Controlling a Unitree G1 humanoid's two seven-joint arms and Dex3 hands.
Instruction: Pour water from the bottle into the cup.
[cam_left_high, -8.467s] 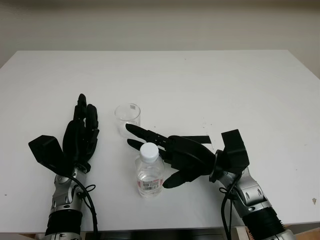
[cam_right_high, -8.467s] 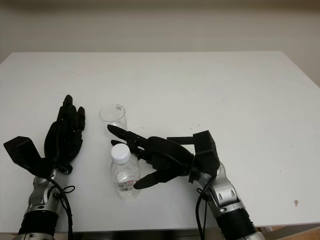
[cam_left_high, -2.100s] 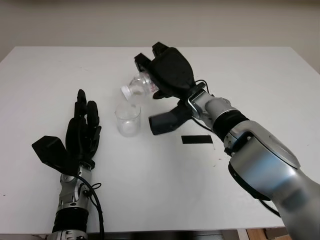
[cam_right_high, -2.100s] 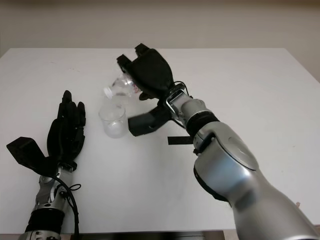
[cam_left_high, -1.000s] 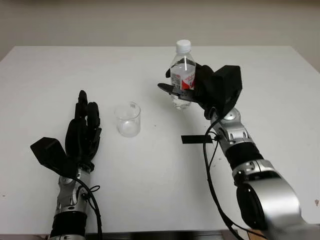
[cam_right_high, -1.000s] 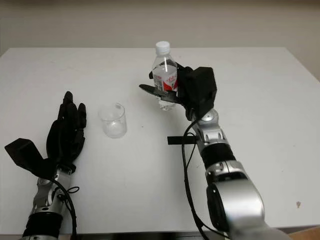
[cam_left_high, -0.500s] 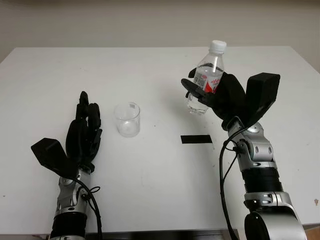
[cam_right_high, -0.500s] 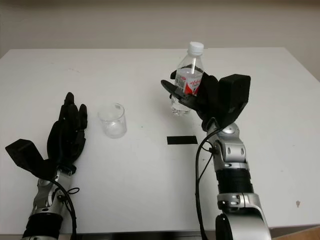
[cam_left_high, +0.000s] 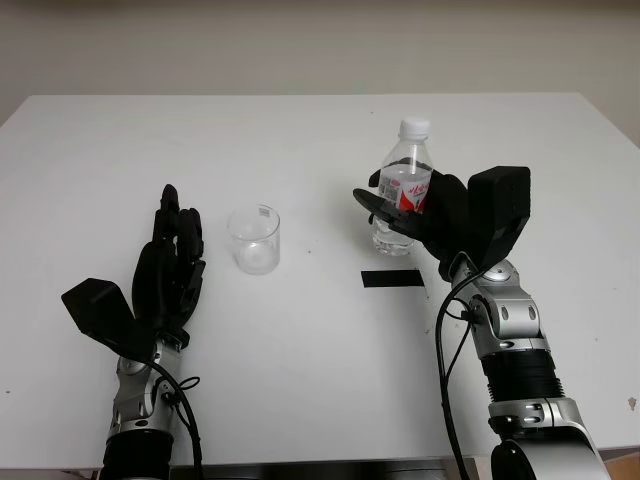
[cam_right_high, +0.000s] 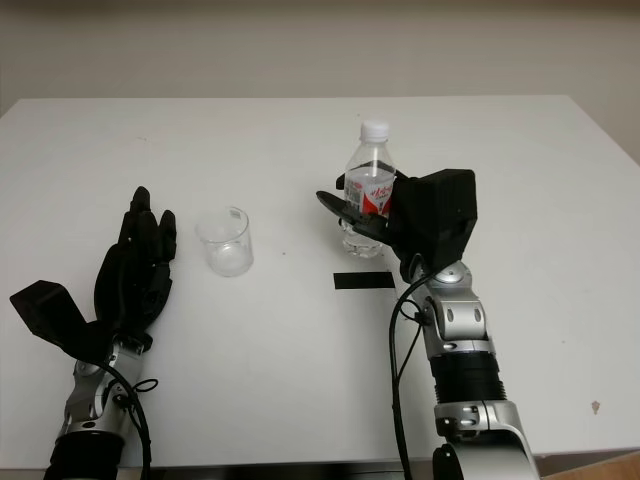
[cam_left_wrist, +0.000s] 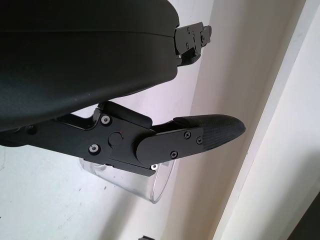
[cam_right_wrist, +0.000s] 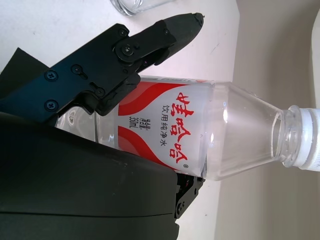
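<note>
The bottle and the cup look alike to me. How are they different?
The clear plastic bottle is taller and narrows to a white cap; the clear round cup is short and open on top. The bottle wears a red and white label; the cup has only a small pale sticker. The right hand grips the bottle, while the cup stands free beside the open left hand. Both are see-through and upright.

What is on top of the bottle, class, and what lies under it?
A white cap closes the bottle, held upright in the right hand. Its base is held above the white table. A black strip lies nearer.
</note>
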